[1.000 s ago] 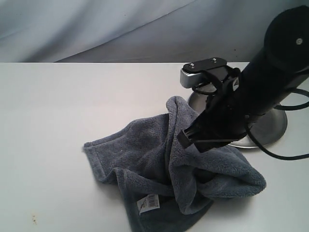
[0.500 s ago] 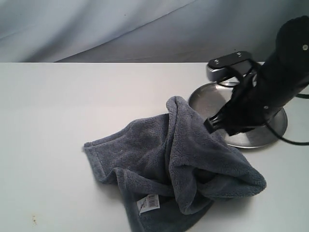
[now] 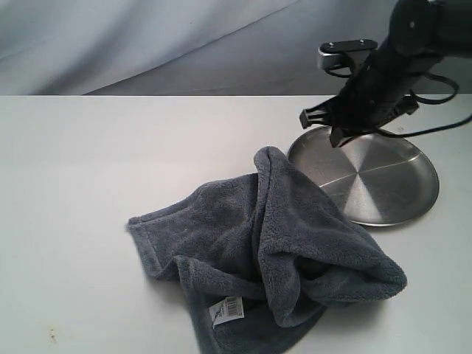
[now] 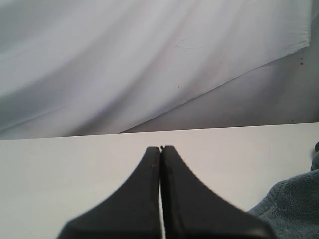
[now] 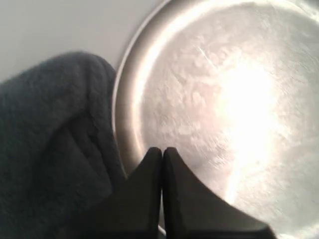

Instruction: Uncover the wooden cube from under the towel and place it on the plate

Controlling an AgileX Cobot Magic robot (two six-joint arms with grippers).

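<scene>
The blue-grey towel [image 3: 258, 243] lies in a rumpled heap on the white table, its raised fold beside the plate. The wooden cube is hidden; no part of it shows. Bare and round, the steel plate [image 3: 383, 184] sits to the right of the towel. My right gripper [image 3: 318, 127] hangs shut and empty above the plate's far left rim. In the right wrist view its tips [image 5: 162, 149] hover over the plate [image 5: 224, 99] next to the towel [image 5: 50, 139]. My left gripper [image 4: 160, 148] is shut, empty, over bare table, with the towel's edge [image 4: 294, 204] off to one side.
A white label [image 3: 227, 310] shows at the towel's near edge. The white table [image 3: 88, 162] stretches left of the towel. A grey cloth backdrop [image 3: 184, 44] hangs behind the table. The left arm does not appear in the exterior view.
My right arm has pulled back from over the towel to the plate's far left rim, exposing the whole plate. The towel has kept its shape.
</scene>
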